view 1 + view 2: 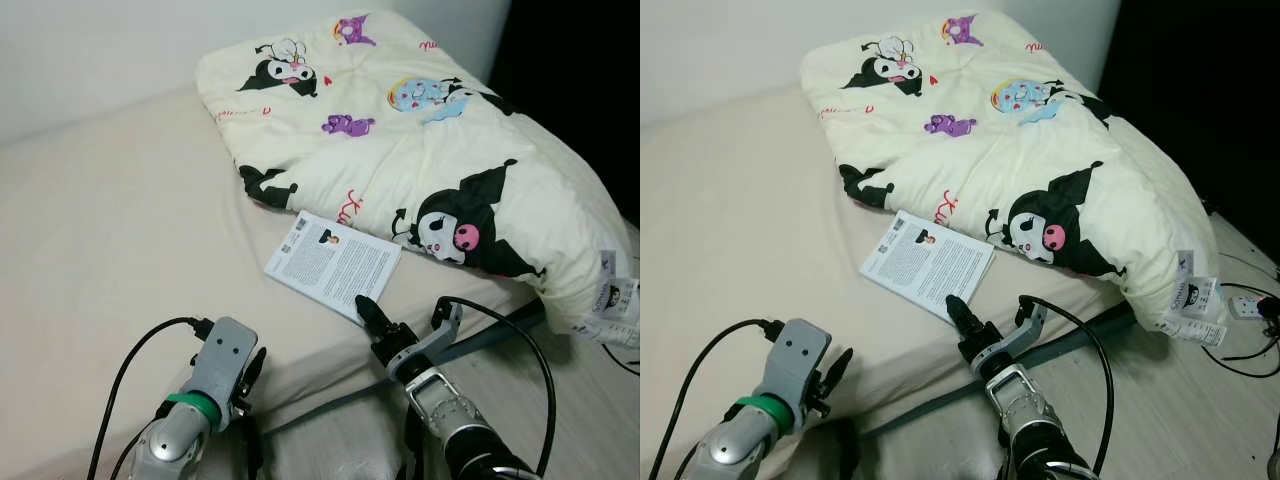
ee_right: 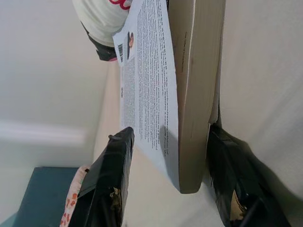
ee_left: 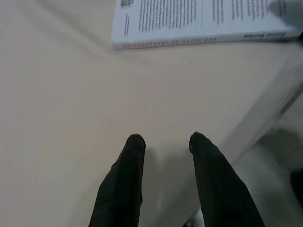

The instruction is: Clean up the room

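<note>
A white paperback book lies back cover up on the beige bed, right below a folded cream cartoon-print quilt. My right gripper is at the book's near corner, at the bed's front edge. In the right wrist view it is open, one finger over the cover and the other under the book, with a gap above the cover. My left gripper hovers open over bare sheet to the book's left, holding nothing.
The quilt covers the bed's right half and overhangs its edge, with white tags hanging there. Light floor lies beyond the bed on the right, with a power strip and black cables. A white wall runs behind the bed.
</note>
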You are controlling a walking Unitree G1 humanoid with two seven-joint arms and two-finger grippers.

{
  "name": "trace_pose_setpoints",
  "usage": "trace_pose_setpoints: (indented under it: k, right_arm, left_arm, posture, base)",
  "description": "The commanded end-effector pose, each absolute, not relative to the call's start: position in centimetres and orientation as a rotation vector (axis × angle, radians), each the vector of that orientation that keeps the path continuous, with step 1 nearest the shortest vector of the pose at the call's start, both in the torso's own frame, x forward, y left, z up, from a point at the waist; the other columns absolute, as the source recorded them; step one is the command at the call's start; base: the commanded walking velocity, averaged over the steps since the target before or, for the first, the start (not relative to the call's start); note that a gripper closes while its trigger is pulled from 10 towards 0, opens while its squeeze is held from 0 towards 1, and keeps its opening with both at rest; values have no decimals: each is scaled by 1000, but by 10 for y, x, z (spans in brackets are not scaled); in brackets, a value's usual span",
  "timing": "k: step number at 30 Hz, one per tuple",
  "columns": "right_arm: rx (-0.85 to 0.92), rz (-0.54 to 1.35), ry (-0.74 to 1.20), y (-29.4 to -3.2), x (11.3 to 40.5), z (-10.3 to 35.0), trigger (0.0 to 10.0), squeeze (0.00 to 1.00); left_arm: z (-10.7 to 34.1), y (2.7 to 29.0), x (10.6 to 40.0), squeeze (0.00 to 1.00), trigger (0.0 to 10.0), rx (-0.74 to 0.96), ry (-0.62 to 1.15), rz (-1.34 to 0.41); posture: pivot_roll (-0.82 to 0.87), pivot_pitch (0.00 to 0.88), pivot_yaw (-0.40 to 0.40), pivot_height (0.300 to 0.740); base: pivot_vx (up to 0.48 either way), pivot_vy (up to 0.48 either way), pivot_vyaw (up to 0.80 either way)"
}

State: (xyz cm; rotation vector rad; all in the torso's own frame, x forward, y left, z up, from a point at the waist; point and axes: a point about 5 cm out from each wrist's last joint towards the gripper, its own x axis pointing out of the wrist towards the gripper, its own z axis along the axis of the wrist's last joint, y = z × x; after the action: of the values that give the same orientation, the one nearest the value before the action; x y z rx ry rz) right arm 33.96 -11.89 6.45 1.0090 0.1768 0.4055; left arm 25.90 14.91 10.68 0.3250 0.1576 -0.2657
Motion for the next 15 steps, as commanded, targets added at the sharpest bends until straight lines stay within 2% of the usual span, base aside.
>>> trace_pose_setpoints:
  k: [1, 8, 15]
  right_arm:
    - [1029, 341, 317, -111, 318, 32, 10000, 0]
    - [1067, 224, 273, -132, 300, 13, 10000, 0]
    - [1072, 182, 263, -145, 299, 12, 10000, 0]
  left_arm:
    - [99, 155, 253, 0, 10000, 343, 205, -256]
    - [97, 153, 249, 0, 10000, 336, 225, -260]
    - [99, 153, 250, 0, 10000, 334, 228, -257]
  posture:
    - [104, 343, 211, 575]
    - [88, 356, 215, 575]
    - [87, 359, 213, 575]
  base:
    - [0, 0, 0]
    - [0, 0, 0]
    - [0, 0, 0]
